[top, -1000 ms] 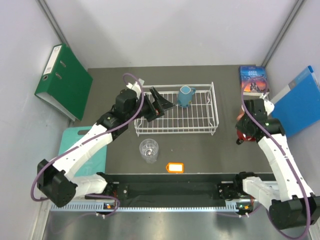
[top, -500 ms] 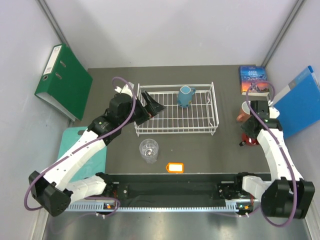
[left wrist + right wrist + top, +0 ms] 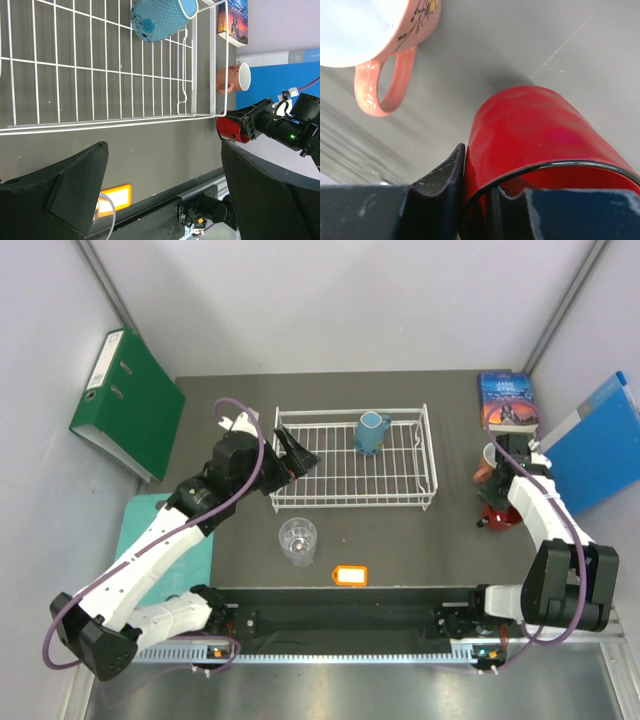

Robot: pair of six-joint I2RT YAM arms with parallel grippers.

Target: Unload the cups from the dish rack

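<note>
We identify the dish rack (image 3: pixel 352 496) as a white wire rectangle with a grid floor and low raised sides, placed at the middle of the dark table (image 3: pixel 420 550). One cup sits inside it: the light blue mug (image 3: pixel 372 432), which carries a dark blue flower print on its wall in the left wrist view (image 3: pixel 162 17) and stands close to the rack's far side, right of centre. The other three cups are outside the rack. The clear glass tumbler (image 3: pixel 297 541) stands upright on the near side of the rack, apart from it, with an orange tag (image 3: pixel 350 575) lying nearer the arm bases. The salmon-pink mug (image 3: pixel 487 462) has a white interior and a dark-and-yellow drawing on its wall (image 3: pixel 395 30); it stands to the right of the rack, just beside the glossy red mug (image 3: pixel 492 518) but not touching it. The right gripper (image 3: pixel 500 502) is clamped on the red mug (image 3: pixel 540 130), one finger outside the wall and one inside the rim. The left gripper (image 3: pixel 297 455) is at the rack's left end with its jaws wide apart and nothing between them.
</note>
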